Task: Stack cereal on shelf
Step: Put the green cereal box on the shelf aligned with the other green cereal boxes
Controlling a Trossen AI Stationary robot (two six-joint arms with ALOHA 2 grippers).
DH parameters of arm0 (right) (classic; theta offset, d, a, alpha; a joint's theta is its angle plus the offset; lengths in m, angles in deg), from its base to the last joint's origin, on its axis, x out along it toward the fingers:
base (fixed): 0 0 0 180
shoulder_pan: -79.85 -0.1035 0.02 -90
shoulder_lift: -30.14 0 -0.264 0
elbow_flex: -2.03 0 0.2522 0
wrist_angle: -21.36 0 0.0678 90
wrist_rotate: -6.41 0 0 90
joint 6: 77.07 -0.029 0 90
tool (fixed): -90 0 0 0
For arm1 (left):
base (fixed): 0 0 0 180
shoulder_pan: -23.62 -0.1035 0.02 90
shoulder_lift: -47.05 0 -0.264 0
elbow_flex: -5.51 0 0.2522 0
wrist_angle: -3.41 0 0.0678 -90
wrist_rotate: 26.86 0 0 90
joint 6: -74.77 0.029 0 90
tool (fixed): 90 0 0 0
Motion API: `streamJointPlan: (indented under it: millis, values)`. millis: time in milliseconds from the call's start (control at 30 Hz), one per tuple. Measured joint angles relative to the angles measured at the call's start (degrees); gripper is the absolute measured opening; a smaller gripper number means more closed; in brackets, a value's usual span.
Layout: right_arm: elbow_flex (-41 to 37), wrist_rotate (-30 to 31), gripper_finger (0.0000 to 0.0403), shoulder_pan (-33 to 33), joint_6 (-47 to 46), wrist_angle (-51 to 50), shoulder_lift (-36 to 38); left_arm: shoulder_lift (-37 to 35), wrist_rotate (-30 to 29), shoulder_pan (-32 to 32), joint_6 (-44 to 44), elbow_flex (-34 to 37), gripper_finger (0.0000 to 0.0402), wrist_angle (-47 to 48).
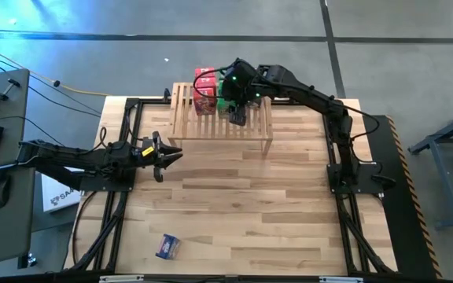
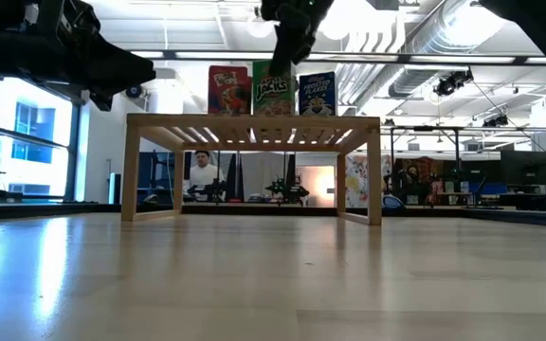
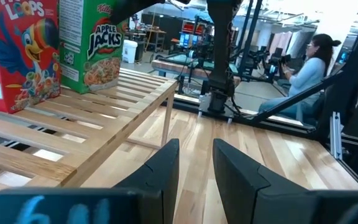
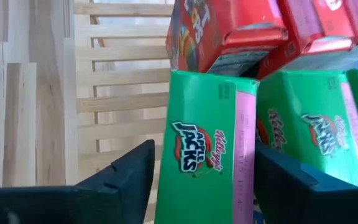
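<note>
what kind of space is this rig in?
Looks like a shared robotics lab or workshop: exposed ceiling ducts, other equipment benches behind the table, and a seated person working at one.

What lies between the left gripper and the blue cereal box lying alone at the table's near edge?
Nothing visible. In the high view only bare tabletop separates the left gripper from the blue cereal box; the shelf and the right gripper are on the far side.
</note>
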Motion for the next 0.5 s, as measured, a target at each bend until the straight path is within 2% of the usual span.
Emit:
streamJointPlan:
  millis: [233, 500]
  values:
    - [2.03, 4.51, 0.0233, -1.98, 2.32, 1.84, 0.30, 0.00, 0.00, 0.00, 0.08, -0.01, 0.0087, 0.04]
    - [1.90, 8.89, 0.0225, -6.45, 3.26, 1.72, 5.31, 0.02, 0.02, 0.00, 1.09, -0.01, 0.0087, -0.03]
